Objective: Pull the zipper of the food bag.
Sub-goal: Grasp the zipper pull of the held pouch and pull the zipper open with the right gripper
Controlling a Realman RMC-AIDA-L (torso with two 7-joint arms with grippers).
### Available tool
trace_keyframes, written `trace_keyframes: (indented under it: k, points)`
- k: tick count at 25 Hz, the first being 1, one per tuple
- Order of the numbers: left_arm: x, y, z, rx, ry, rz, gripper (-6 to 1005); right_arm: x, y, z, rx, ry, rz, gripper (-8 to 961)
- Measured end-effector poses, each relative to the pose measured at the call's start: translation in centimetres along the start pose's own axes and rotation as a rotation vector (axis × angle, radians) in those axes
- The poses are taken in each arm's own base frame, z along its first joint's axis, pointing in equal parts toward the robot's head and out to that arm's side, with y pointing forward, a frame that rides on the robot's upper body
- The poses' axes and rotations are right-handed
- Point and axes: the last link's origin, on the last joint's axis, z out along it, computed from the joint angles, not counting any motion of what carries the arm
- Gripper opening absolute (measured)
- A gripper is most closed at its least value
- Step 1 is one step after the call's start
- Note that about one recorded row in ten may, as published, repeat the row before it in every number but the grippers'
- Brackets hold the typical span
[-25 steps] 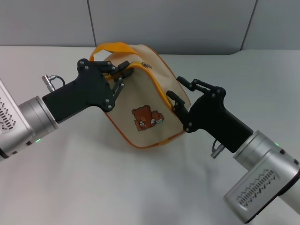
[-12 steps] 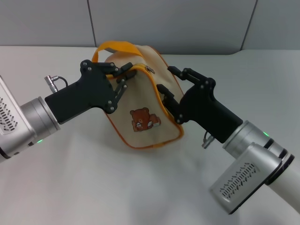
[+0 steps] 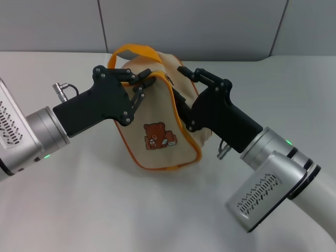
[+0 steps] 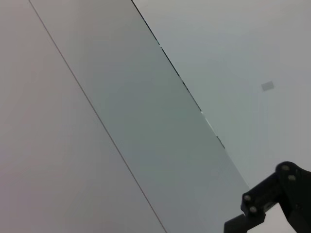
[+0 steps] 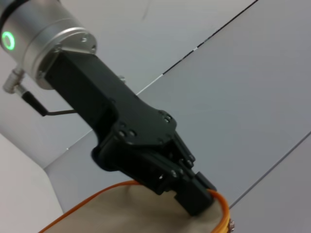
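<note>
The food bag (image 3: 157, 113) is a beige pouch with orange piping, a brown bear patch (image 3: 157, 135) and an orange strap handle (image 3: 134, 51); it is held tilted above the table. My left gripper (image 3: 142, 84) is shut on the bag's upper edge at one end of the zipper (image 3: 164, 83). The right wrist view shows the same grip (image 5: 197, 196) on the orange edge (image 5: 221, 206). A small silver pull tab (image 3: 169, 79) shows at the top. My right gripper (image 3: 178, 84) is open, with its fingers on either side of the bag's top by the tab.
The white table (image 3: 94, 210) lies under the bag, with a grey panelled wall (image 3: 199, 26) behind. The left wrist view shows only wall panels and a black gripper part (image 4: 277, 204) in one corner.
My right gripper has moved up and to the left along the bag's side to its top near the pull tab. The bag and my left gripper have shifted slightly.
</note>
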Motion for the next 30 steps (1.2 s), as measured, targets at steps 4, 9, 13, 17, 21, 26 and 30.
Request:
trace_keyframes:
  k: [4, 9, 13, 17, 21, 26, 30]
  points:
    - [0.0, 0.0, 0.0, 0.000, 0.000, 0.000, 62, -0.1, -0.1, 0.3, 0.006, 0.002, 0.008, 435]
    - [0.0, 0.0, 0.0, 0.000, 0.000, 0.001, 62, -0.2, 0.0, 0.6, -0.003, 0.000, 0.009, 302]
    - [0.0, -0.1, 0.1, -0.001, -0.001, 0.002, 62, -0.2, 0.1, 0.8, -0.014, 0.004, 0.009, 170]
    - [0.0, -0.1, 0.3, -0.003, 0.001, 0.004, 62, -0.2, 0.1, 0.8, -0.015, 0.003, 0.010, 42]
    - [0.1, -0.2, 0.3, -0.004, 0.002, 0.005, 62, -0.2, 0.2, 0.7, -0.013, 0.006, 0.009, 4]
    - [-0.1, -0.3, 0.4, 0.002, -0.009, 0.006, 62, 0.2, 0.7, -0.8, -0.004, 0.037, 0.018, 3]
    - [-0.2, -0.4, 0.4, 0.008, -0.016, 0.006, 62, 0.6, 1.8, -3.3, 0.016, 0.092, 0.035, 3]
